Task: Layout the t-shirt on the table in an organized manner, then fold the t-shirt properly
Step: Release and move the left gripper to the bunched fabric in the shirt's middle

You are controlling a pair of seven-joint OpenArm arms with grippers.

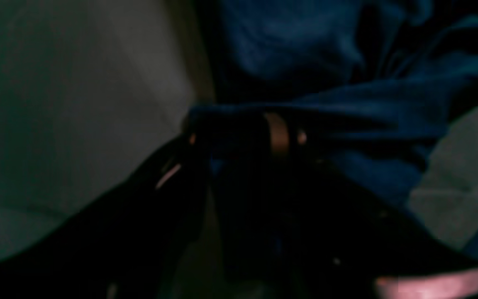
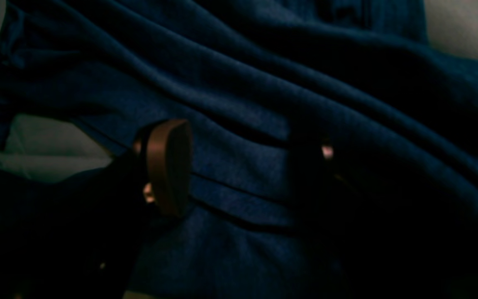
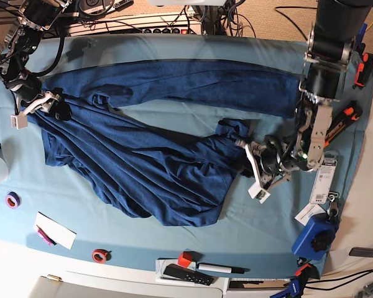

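Note:
The dark navy t-shirt point(image 3: 143, 167) lies wrinkled across the teal table point(image 3: 280, 223), one long sleeve stretched along the back and the body bunched diagonally. My left gripper point(image 3: 252, 162) is at the shirt's right edge. In the left wrist view a taut fold of the t-shirt point(image 1: 367, 120) runs across the tips of the left gripper point(image 1: 232, 135), which looks closed on it, though that view is dark. My right gripper point(image 3: 50, 104) is at the shirt's far left corner. Its jaws stand wide apart over the t-shirt point(image 2: 264, 83), so the right gripper point(image 2: 247, 162) holds nothing.
Along the front edge lie a purple tape ring point(image 3: 12, 200), a white card point(image 3: 55, 230), a red ring point(image 3: 99, 255), a red cube point(image 3: 185, 259), a black remote point(image 3: 186, 274) and a marker point(image 3: 221, 269). A blue tool point(image 3: 316, 236) sits front right. Cables crowd the back edge.

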